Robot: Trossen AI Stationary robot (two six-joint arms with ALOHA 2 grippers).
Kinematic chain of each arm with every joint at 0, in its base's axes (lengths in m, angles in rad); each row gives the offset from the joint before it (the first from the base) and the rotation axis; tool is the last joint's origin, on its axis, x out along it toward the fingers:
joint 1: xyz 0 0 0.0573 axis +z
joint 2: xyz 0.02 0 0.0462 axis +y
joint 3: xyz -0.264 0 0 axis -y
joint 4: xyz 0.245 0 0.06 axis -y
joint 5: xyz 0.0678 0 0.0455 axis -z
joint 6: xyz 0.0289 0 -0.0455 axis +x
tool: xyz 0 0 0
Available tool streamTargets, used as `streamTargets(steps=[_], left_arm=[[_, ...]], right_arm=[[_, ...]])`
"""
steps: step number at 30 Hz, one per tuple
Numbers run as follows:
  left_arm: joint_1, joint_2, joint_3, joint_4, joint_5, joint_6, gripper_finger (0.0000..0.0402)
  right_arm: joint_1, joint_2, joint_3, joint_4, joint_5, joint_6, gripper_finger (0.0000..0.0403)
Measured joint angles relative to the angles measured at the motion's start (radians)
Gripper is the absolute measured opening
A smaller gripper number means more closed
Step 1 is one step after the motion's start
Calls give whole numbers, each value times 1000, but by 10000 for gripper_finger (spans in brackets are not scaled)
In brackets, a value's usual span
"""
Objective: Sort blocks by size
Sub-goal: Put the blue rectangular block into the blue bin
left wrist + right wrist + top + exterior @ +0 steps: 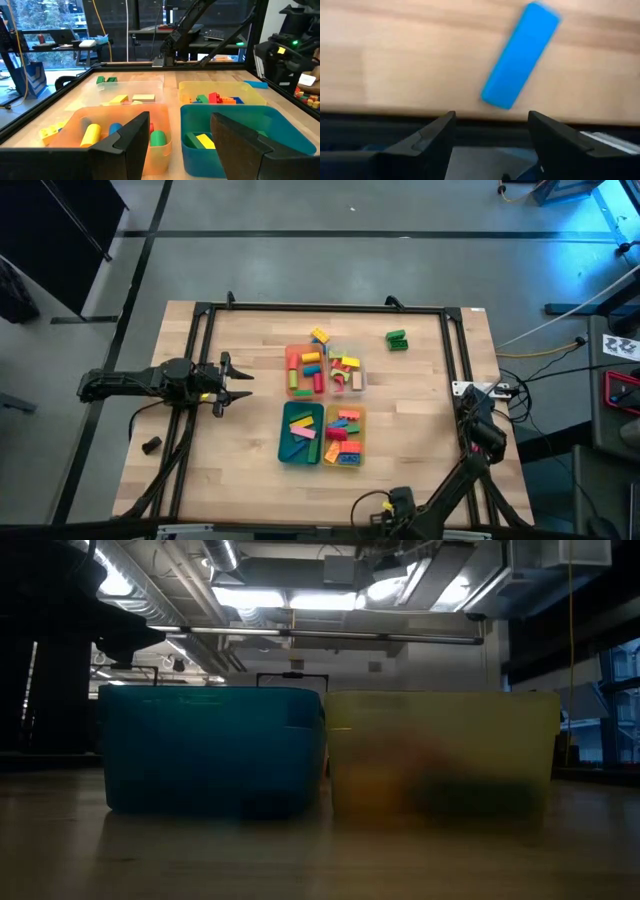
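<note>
Four rectangular plastic trays sit clustered mid-table on the wood-grain table: translucent orange tray, clear tray, opaque teal tray, translucent yellow tray. The blocks, glossy studded bricks, bars and a few round-ended pieces, lie mostly inside those trays. One yellow brick rests just beyond the orange tray's far edge; two green bricks sit apart, off toward the far right from the clear tray. Left gripper hovers left of the orange tray, jaws apart, empty, aimed at the trays. Right gripper is moving well right of the yellow tray at the table edge, jaws apart, empty, beside a flat blue bar
</note>
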Motion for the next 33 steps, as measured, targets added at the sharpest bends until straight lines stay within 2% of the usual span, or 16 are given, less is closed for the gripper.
streamTargets(steps=[7,19,33], left_arm=[[0,0,0,0,0,0,194],[0,0,0,0,0,0,194],[0,0,0,0,0,0,194]], right_arm=[[1,0,0,-82,52,-5,250],[2,2,-4,-85,82,-6,250],[2,1,-127,5,82,-6,246]])
